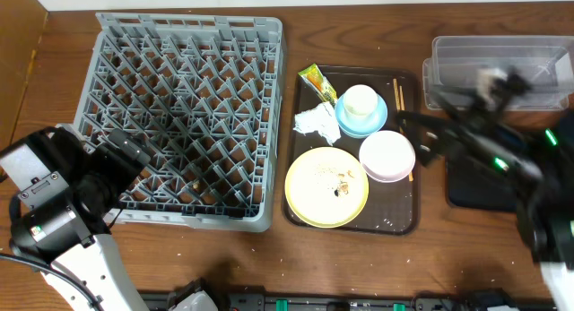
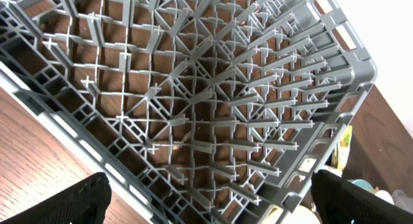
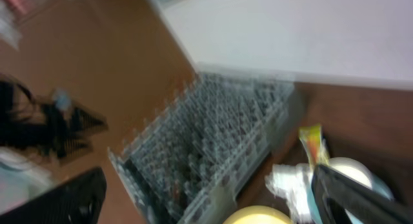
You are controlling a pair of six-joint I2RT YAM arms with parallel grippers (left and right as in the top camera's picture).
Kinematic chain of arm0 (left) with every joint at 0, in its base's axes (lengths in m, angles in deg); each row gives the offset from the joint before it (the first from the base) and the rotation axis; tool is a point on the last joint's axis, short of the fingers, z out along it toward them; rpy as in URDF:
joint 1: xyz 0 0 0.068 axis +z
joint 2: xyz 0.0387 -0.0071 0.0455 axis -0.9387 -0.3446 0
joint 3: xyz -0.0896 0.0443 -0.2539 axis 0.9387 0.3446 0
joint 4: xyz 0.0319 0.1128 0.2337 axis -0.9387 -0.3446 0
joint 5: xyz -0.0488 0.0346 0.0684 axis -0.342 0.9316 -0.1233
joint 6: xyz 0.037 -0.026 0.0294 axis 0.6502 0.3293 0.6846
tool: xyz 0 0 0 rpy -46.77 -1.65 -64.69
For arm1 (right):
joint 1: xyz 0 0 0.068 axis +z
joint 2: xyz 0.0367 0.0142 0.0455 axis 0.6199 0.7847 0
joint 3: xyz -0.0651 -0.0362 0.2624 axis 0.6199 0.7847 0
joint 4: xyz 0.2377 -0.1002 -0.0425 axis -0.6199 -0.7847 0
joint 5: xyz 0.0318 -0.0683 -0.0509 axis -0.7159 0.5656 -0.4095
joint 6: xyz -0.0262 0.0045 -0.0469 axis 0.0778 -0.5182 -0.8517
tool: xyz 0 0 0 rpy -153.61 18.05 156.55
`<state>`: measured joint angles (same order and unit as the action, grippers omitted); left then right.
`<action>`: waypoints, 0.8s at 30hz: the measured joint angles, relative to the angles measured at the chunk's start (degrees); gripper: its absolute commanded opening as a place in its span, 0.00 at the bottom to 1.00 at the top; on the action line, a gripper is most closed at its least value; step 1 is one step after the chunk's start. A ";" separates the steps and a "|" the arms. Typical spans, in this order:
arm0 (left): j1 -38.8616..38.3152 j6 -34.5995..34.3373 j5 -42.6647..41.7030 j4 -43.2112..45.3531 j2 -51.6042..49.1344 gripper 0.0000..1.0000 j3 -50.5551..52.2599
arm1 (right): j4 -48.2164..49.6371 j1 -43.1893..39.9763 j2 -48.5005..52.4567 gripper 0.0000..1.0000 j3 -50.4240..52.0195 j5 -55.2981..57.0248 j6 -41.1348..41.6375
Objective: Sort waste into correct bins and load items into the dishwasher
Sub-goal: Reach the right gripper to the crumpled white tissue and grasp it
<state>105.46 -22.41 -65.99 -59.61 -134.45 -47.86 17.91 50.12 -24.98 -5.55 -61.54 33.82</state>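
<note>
My L claw is hanging over the 7 o'clock corner of the grey dish rack. Its fingers are standing wide apart w/ nothing in them. I'm not seeing any dishes in the rack yet. All the stuff is waiting well off at 3 o'clock from that claw, on the brown tray.

Going L to R on the tray:
- The snack wrapper is lying up top, its long way running 11 to 5.
- The napkin is sitting just under it.
- The yellow plate w/ crumbs is filling the 6 o'clock end.
- The cup is standing on the blue saucer.
- The bowl is sitting right beside the plate.
- The chopsticks are lying by the R edge, long way running 12 to 6.

My R claw is looking smeary, but its fingers are standing apart and holding nothing. It's hanging at the tray's 3 o'clock edge, so I'm thinking the R arm is way nearer. From it, the bowl is lying at 8 o'clock and the sticks at 11. For the sticks, I'd prob. be closing across them, fingers at 9 and 3.

The clear tub is sitting at 1 o'clock from that claw. The black bin is at 4, partly hiding under my arm.
</note>
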 measured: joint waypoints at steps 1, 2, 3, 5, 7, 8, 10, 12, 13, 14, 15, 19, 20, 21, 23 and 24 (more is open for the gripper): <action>0.00 0.00 -0.02 -0.04 0.00 1.00 0.00 | -4.37 3.26 3.34 0.99 -3.76 2.23 -2.43; 0.00 0.00 0.00 0.00 0.00 1.00 0.00 | -7.96 5.75 5.73 0.99 -6.78 4.59 -3.82; 0.00 0.00 0.02 0.04 0.00 1.00 0.00 | -14.14 9.84 9.86 0.99 -11.56 9.33 -6.32; 0.00 0.00 0.00 0.02 0.00 1.00 0.00 | -18.95 14.71 15.21 0.99 -16.94 14.47 -8.68; 0.00 0.00 0.00 -0.04 0.00 1.00 0.00 | -25.57 19.52 22.25 0.99 -23.61 21.03 -11.10; 0.00 0.00 0.00 0.00 0.00 1.00 0.00 | -28.02 21.18 25.27 0.99 -26.47 23.91 -11.82; 0.00 0.00 0.00 0.02 0.00 1.00 0.00 | -32.63 24.37 32.06 0.99 -31.69 29.75 -13.16; 0.00 0.00 0.02 0.00 0.00 1.00 0.00 | -35.54 26.43 37.77 0.99 -34.64 34.29 -13.94; 0.00 0.00 0.02 0.02 0.00 1.00 0.00 | -35.91 27.23 40.09 0.99 -35.21 35.91 -14.23; 0.00 0.00 0.02 0.00 0.00 1.00 0.00 | -36.02 27.76 41.64 0.99 -35.43 36.59 -14.43; 0.00 0.00 0.00 -0.02 0.00 1.00 0.00 | -36.22 28.41 43.67 0.99 -35.45 37.57 -14.71; 0.00 0.00 0.00 0.00 0.00 1.00 0.00 | -35.74 30.58 48.39 0.96 -35.50 40.24 -15.21; 0.00 0.00 0.00 0.02 0.00 1.00 0.00 | -35.56 30.86 49.37 0.88 -35.60 40.76 -15.30; 0.00 0.00 0.00 0.00 0.00 1.00 0.00 | -34.91 31.06 50.86 0.77 -35.71 41.27 -15.54; 0.00 0.00 0.02 0.00 0.00 1.00 0.00 | -34.23 31.04 52.43 0.68 -35.78 41.68 -15.15; 0.00 0.00 0.00 -0.02 0.00 1.00 0.00 | -33.66 31.01 53.59 0.63 -35.80 42.03 -15.13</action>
<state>105.46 -22.41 -65.99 -59.64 -134.45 -47.86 -15.75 81.14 28.61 -41.35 -19.51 18.70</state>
